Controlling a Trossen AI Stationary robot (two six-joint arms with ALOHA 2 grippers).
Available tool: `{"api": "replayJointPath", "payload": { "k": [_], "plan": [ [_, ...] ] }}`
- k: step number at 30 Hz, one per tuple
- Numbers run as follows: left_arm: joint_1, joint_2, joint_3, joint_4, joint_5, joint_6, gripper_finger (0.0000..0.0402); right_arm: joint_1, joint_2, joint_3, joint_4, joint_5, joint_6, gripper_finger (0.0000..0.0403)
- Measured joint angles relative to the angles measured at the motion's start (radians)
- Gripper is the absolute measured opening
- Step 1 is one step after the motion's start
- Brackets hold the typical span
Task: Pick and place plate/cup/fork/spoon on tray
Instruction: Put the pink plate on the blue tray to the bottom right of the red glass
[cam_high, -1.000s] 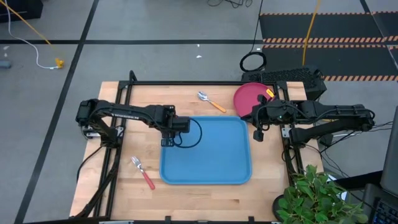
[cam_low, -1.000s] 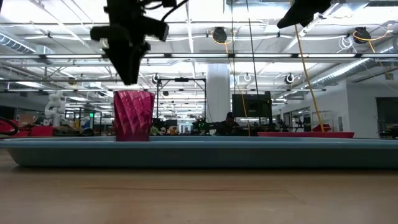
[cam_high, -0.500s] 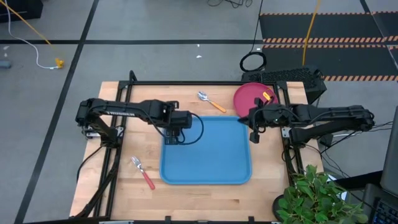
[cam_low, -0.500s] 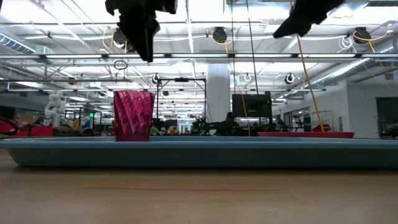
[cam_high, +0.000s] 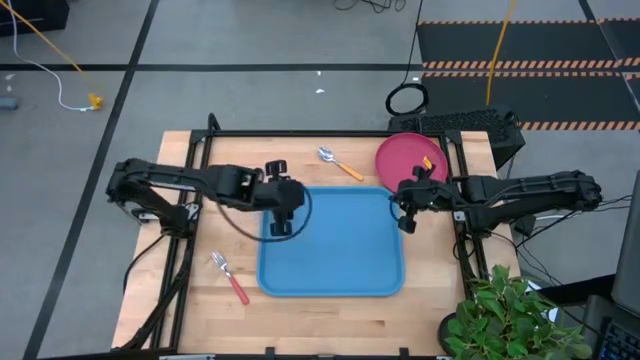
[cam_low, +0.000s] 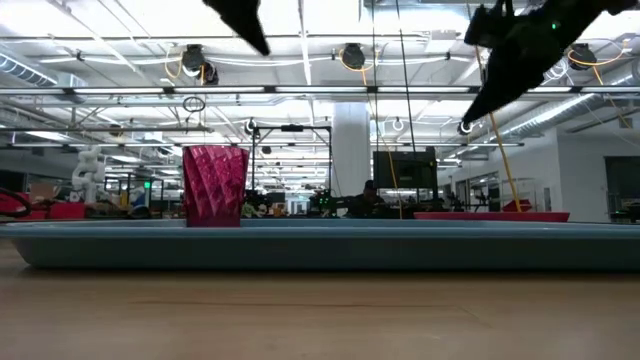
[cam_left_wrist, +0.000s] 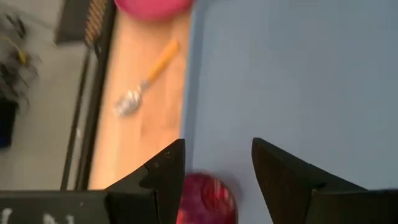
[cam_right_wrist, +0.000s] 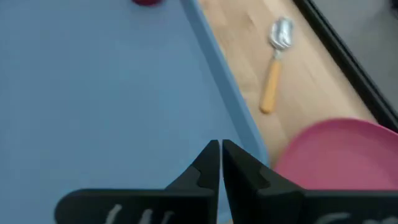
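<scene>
The dark red cup (cam_low: 213, 186) stands upright on its base in the blue tray (cam_high: 340, 262), near the tray's far left corner. It also shows in the left wrist view (cam_left_wrist: 207, 199). My left gripper (cam_left_wrist: 217, 163) is open and empty, high above the cup (cam_high: 283, 200). My right gripper (cam_right_wrist: 221, 163) is shut and empty above the tray's far right corner (cam_high: 404, 207). The pinkish-red plate (cam_high: 408, 155) and the orange-handled spoon (cam_high: 340, 163) lie on the table beyond the tray. The red-handled fork (cam_high: 228, 276) lies left of the tray.
The tray's raised rim (cam_low: 320, 245) runs between the plate and the tray floor. A potted plant (cam_high: 510, 315) stands at the table's near right corner. A black frame (cam_high: 330, 133) edges the table's far side. Bare wood shows in front of the tray.
My left gripper has moved up and sideways from the cup, which stays upright on the tray. My right gripper has come lower.
</scene>
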Motion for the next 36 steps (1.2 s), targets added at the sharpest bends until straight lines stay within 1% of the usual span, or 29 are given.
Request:
{"api": "replayJointPath", "payload": {
  "k": [4,6,8,11,12,14,16,21,29,36],
  "plan": [
    [-0.006,-0.095,-0.105,0.152,-0.021,0.026,0.0186,0.000,0.000,-0.041,-0.001,-0.003,-0.014,0.0057],
    [-0.005,-0.136,-0.176,0.198,-0.022,0.039,0.0186,0.000,0.000,-0.068,-0.002,-0.001,-0.009,0.0084],
    [-0.001,-0.176,-0.245,0.282,-0.025,0.050,0.0186,-0.004,0.000,-0.093,0.003,0.004,-0.008,0.0113],
    [0.006,-0.227,-0.329,0.348,-0.041,0.104,0.0186,-0.014,0.000,-0.133,0.023,0.006,-0.006,0.0153],
    [0.010,-0.243,-0.349,0.387,-0.043,0.118,0.0186,-0.016,0.000,-0.150,0.041,0.024,-0.008,0.0164],
    [0.022,-0.271,-0.384,0.397,-0.044,0.135,0.0186,-0.020,-0.001,-0.181,0.076,0.062,-0.019,0.0183],
    [0.034,-0.291,-0.395,0.438,-0.045,0.145,0.0186,-0.021,0.000,-0.211,0.117,0.094,-0.029,0.0197],
    [0.055,-0.316,-0.407,0.454,-0.045,0.147,0.0186,-0.030,-0.001,-0.256,0.144,0.105,-0.038,0.0209],
    [0.056,-0.309,-0.408,0.451,-0.044,0.147,0.0186,-0.056,0.000,-0.310,0.147,0.105,-0.043,0.0210],
    [0.056,-0.309,-0.408,0.452,-0.041,0.145,0.0186,-0.098,0.000,-0.313,0.162,0.106,-0.036,0.0203]
  ]
}}
